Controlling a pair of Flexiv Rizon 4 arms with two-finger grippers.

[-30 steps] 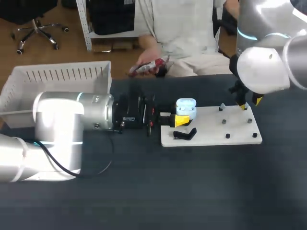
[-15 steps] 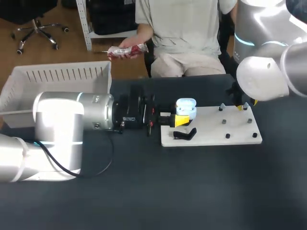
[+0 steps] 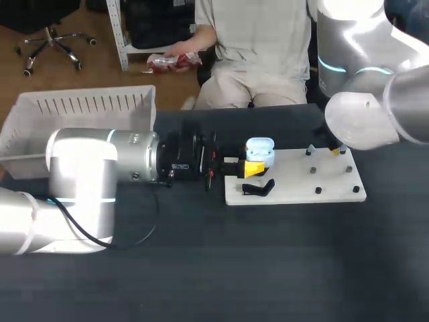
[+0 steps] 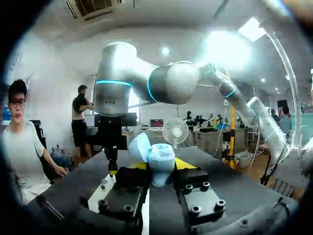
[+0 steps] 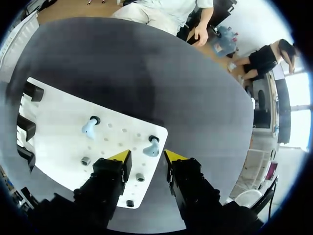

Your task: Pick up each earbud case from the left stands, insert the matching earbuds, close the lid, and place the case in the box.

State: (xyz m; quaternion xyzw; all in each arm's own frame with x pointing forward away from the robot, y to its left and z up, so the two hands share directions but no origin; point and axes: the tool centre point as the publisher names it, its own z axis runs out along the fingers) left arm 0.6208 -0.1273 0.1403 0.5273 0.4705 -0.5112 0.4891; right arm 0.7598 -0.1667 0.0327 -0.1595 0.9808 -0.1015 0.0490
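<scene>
One pale glossy rounded case (image 4: 159, 157) clamped in left claw (image 4: 161, 164); right claw (image 5: 146, 155) apart.

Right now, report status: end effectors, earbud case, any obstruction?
Left end effector shut on open earbud case. Right end effector open above one earbud. No obstruction seen.

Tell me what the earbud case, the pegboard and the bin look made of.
The earbud case looks like glossy pale blue plastic, with highlights on its rounded shell. The pegboard is a matte white rigid sheet with holes, plastic or painted board. The bin is probably white moulded plastic, given its slatted wall.
</scene>
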